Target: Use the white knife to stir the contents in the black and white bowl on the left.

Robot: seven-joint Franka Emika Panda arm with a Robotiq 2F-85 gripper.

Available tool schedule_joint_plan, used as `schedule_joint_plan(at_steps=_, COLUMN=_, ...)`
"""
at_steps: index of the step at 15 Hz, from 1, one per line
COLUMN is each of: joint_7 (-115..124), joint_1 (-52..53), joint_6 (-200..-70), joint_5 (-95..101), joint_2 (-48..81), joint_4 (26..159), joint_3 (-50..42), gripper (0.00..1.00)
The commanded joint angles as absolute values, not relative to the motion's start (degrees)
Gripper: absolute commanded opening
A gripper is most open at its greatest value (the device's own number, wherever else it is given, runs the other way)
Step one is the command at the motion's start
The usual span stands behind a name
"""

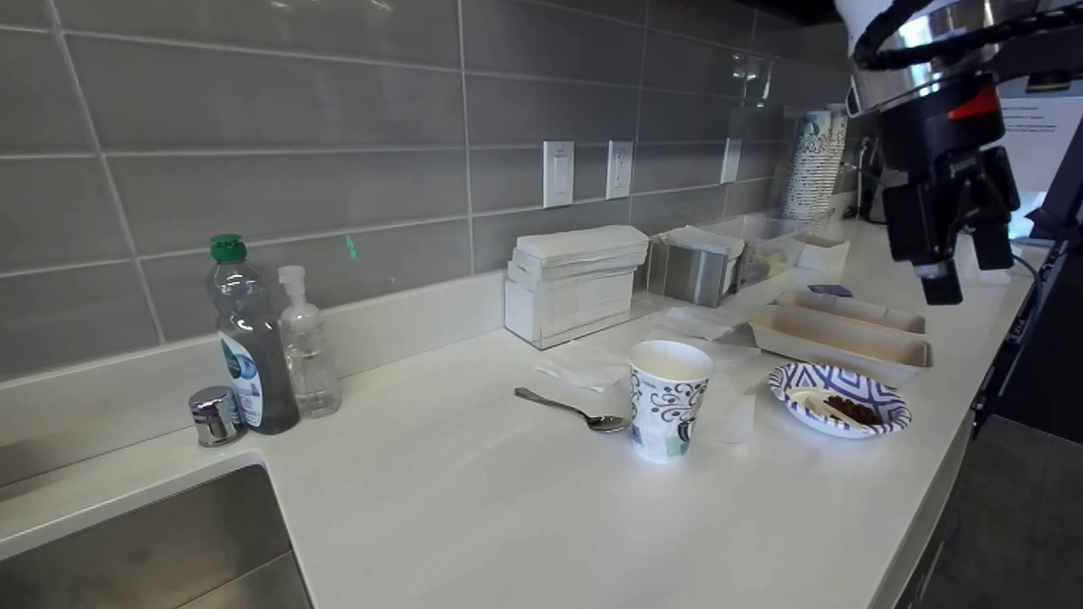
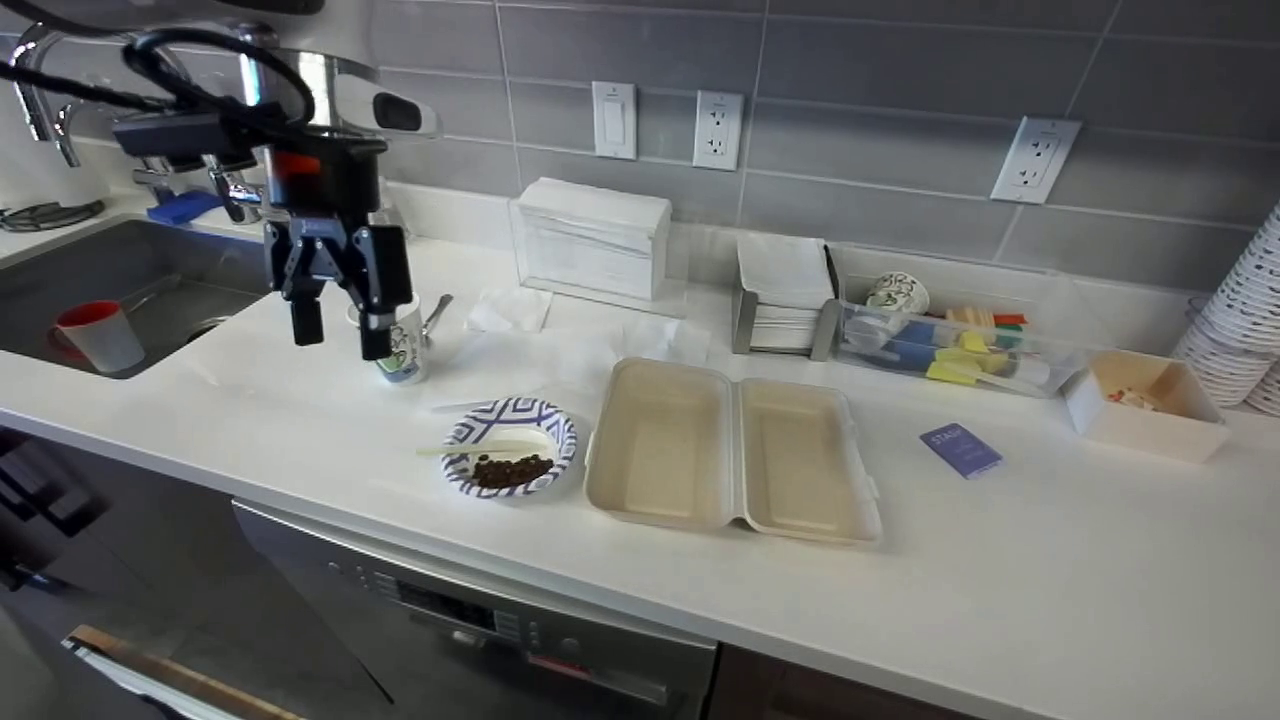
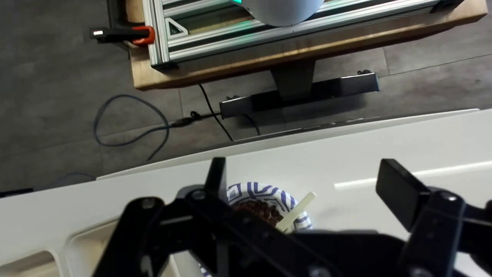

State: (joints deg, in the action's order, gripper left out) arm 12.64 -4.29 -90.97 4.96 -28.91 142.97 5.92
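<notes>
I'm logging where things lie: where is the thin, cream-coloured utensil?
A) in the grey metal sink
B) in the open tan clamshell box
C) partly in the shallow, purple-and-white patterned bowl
C: the utensil lies partly in the bowl, one end jutting past its rim.

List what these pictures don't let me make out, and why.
Pale utensil, wrist view: inner end hidden by the end effector.
Patterned bowl, wrist view: much of it blocked by the end effector.
White cup, in an exterior view: near wall hides the bottom; contents unclear.
Purple packet, in an exterior view: lower print too small to read.
Sink, in an exterior view: cut off by left and bottom edges.
</notes>
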Motion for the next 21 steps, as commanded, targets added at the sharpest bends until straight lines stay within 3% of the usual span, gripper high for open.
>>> schedule_joint_plan(at_steps=1, joint_7=23.09, joint_1=-4.14, joint_6=-92.26, joint_5=8.87, joint_2=-25.49, joint_4=145.36, joint_3=8.67, gripper=1.00)
schedule_joint_plan(at_steps=11, joint_7=30.34, joint_1=-3.39, joint_6=-112.03, joint_5=13.12, joint_2=-21.00, joint_4=153.19, joint_3=9.62, gripper=1.00)
schedule_joint_plan(at_steps=21, joint_7=35.68, joint_1=-2.70, joint_6=-116.38, joint_5=16.82, joint_2=-16.57, joint_4=153.84, joint_3=9.35, gripper=1.00)
